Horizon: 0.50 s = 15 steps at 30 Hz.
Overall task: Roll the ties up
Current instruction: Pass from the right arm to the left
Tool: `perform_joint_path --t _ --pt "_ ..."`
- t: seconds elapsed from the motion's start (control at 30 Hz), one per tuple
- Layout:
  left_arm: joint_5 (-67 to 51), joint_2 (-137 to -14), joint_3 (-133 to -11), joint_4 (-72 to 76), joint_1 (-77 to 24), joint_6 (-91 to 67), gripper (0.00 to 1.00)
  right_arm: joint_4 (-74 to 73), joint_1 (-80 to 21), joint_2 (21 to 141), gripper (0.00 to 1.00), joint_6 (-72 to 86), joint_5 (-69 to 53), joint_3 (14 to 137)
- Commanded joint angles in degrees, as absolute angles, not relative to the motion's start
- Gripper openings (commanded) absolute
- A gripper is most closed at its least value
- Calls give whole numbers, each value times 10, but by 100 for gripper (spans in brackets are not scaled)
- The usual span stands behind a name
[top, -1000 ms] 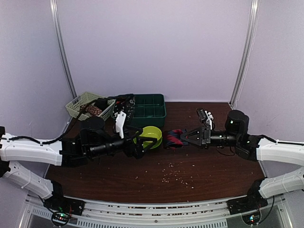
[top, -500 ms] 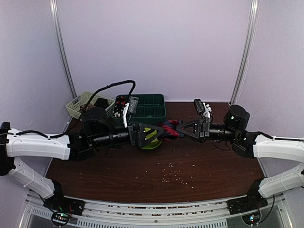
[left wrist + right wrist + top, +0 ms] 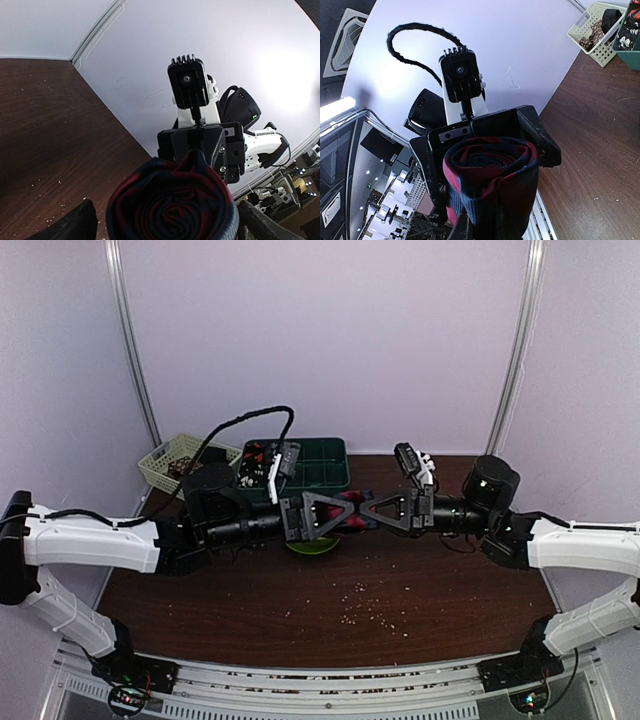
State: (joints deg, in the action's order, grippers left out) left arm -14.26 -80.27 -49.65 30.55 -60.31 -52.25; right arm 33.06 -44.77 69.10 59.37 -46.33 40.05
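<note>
Now, from above, we see that both arms have risen. A second ago the rolled tie (image 3: 352, 524) was already in the air beside the green bowl (image 3: 312, 545). It is now higher in the air above that bowl, nipped by the right gripper (image 3: 368, 510), whose jaws are pressed together on the cloth. The left gripper (image 3: 344, 512) has swung up to face it with jaws spread wide. We judge that the roll is already made and a handover or tidy-up comes next.

From the left wrist, we look straight into the red-and-navy spiral of the roll. It lies between the left fingers (image 3: 75, 225), which stand far apart; we cannot tell whether either one touches it.

From the right wrist, the roll fills the foreground with the pinch at its lower edge, and the open left jaws sit just behind it.

We can read no brand, label or writing in any view.
</note>
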Motion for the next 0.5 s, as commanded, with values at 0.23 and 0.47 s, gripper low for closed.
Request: perform_joint_path --t 0.23,0.47 --pt "-171 -831 -508 403 -600 -556 84 331 -464 703 0 569 -457 443" --pt "-175 -831 -504 429 -600 -558 58 331 -465 708 0 570 -456 443"
